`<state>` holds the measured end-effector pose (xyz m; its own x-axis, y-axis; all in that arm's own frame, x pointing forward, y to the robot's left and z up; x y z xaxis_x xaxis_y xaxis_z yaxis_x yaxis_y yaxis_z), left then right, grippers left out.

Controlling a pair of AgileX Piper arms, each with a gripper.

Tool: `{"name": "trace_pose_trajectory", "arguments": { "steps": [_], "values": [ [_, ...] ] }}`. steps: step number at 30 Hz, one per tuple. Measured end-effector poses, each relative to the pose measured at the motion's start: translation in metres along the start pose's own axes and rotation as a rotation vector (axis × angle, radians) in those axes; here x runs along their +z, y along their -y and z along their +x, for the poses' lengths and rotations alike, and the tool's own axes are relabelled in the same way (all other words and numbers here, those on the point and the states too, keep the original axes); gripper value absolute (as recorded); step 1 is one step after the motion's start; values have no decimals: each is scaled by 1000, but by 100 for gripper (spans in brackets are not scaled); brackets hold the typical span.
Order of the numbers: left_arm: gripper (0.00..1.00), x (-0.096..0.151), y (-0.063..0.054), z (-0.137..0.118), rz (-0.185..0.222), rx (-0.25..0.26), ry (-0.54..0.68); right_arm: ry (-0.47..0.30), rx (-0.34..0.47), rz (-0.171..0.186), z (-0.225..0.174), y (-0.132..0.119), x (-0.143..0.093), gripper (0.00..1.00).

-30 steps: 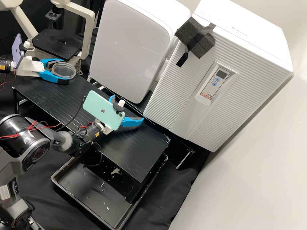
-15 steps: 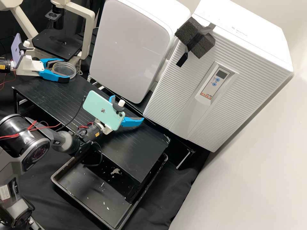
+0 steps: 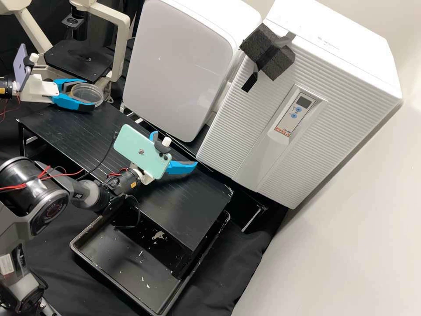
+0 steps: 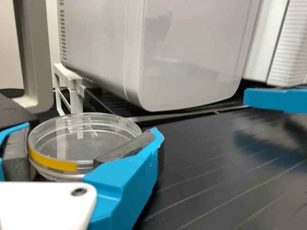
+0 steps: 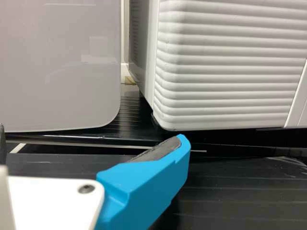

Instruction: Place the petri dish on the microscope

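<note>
- Holding petri dish (image 4: 79, 139) by its sides: left gripper (image 3: 89, 94), fingers grasping it; dish roughly level, round, no long axis.
- Microscope stage (image 3: 79, 59) just beyond dish; left arm nearer. Next move, my guess: lift, carry over stage edge.
- Right gripper (image 3: 174, 149) spread, holding nothing, over black slatted platform (image 3: 184, 206).
- Ribbed white cabinet (image 3: 302, 153) behind; black tray (image 3: 114, 259) below, white flecks inside.

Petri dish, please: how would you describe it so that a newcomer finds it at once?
In the high view, find the beige microscope, upper left. Near its black stage, the left gripper holds the petri dish: round, clear, yellow-striped, unlike the blue jaws beside it.
</note>
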<state>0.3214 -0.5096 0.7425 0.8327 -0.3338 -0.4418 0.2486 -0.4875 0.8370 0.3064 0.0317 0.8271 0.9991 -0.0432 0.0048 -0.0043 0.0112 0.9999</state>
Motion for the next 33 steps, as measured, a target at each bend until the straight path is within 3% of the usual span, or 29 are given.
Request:
{"name": "trace_pose_trajectory", "arguments": {
  "steps": [9, 17, 21, 33],
  "values": [
    [0, -2, -24, -18, -2, 76, -19, 0, 0, 0, 0, 0, 0, 100],
    [0, -28, -38, -26, 1, 124, -99, 0, 0, 0, 0, 0, 0, 100],
    [0, -45, -45, -21, -21, 153, -159, 0, 0, 0, 0, 0, 0, 100],
    [0, -81, -50, 3, -25, 97, -280, 0, 0, 0, 0, 0, 0, 100]
  ]
}}
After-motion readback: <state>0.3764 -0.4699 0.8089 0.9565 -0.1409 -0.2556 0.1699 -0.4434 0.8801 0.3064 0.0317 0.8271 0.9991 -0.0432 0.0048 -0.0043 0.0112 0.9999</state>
